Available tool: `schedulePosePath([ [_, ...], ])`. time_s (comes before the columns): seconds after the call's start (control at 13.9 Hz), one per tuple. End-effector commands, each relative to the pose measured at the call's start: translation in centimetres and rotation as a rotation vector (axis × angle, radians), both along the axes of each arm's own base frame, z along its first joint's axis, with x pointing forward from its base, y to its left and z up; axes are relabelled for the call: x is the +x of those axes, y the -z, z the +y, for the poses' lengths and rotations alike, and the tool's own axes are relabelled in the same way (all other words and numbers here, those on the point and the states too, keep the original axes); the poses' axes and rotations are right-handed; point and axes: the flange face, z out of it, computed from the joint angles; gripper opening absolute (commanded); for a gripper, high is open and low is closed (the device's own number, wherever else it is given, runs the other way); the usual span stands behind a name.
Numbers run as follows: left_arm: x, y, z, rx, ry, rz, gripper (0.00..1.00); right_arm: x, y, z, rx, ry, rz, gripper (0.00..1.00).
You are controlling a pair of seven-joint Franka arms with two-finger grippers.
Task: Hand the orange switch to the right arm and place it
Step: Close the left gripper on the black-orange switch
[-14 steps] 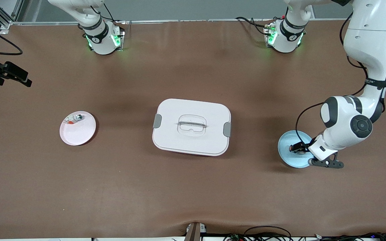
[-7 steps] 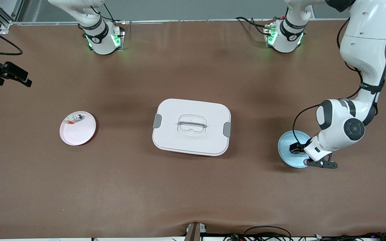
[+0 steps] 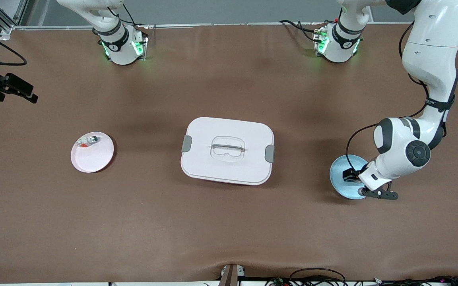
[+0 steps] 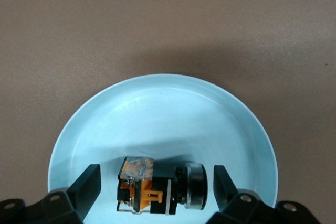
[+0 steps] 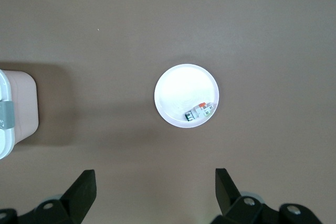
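The orange switch (image 4: pixel 157 187) lies on its side in a light blue plate (image 4: pixel 157 103) at the left arm's end of the table. It has a black body with orange parts and a round silver-rimmed cap. My left gripper (image 4: pixel 156 184) is down in that plate (image 3: pixel 338 174), open, with one finger at each end of the switch (image 3: pixel 350 174) and a small gap on both sides. My right gripper (image 5: pixel 153 187) hangs open and holds nothing, high over the table near a pale pink plate (image 5: pixel 178 90). The right arm's hand is at the left edge of the front view.
A white lidded box (image 3: pixel 227 151) with grey clips and a clear handle sits mid-table. The pink plate (image 3: pixel 94 159) at the right arm's end holds a small silver-and-clear part (image 3: pixel 88 141). Cables run along the table edge nearest the front camera.
The left arm has shifted slightly and settled lower over the blue plate, and its fingers have drawn in around the switch. The right arm has not moved.
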Motion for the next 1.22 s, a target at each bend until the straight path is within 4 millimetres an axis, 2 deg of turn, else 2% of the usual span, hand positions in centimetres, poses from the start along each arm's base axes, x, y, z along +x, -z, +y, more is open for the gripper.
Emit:
schedulePosePath([
  [0.0, -0.4, 0.5, -0.2, 0.008, 0.027, 0.002, 0.9, -0.1, -0.3, -0.4, 0.003, 0.009, 0.002, 1.0],
  [0.65, -1.2, 1.6, -0.6, 0.009, 0.075, 0.023, 0.76, -0.1, -0.3, -0.5, 0.001, 0.01, 0.002, 1.0],
  [0.79, -1.1, 1.6, -0.4, 0.009, 0.101, 0.023, 0.6, -0.1, -0.3, -0.5, 0.001, 0.01, 0.002, 1.0],
  [1.01, -1.0, 1.2, -0.6, 0.009, 0.106, 0.017, 0.25, -0.1, -0.2, -0.5, 0.001, 0.01, 0.003, 1.0],
  [1.08, -0.8, 0.4, -0.7, 0.01, 0.11, 0.009, 0.18, -0.1, -0.3, -0.5, 0.001, 0.01, 0.002, 1.0],
  [1.15, -0.5, -0.8, -1.3, 0.009, 0.114, -0.009, 0.16, -0.1, -0.3, -0.5, 0.001, 0.015, 0.002, 1.0],
])
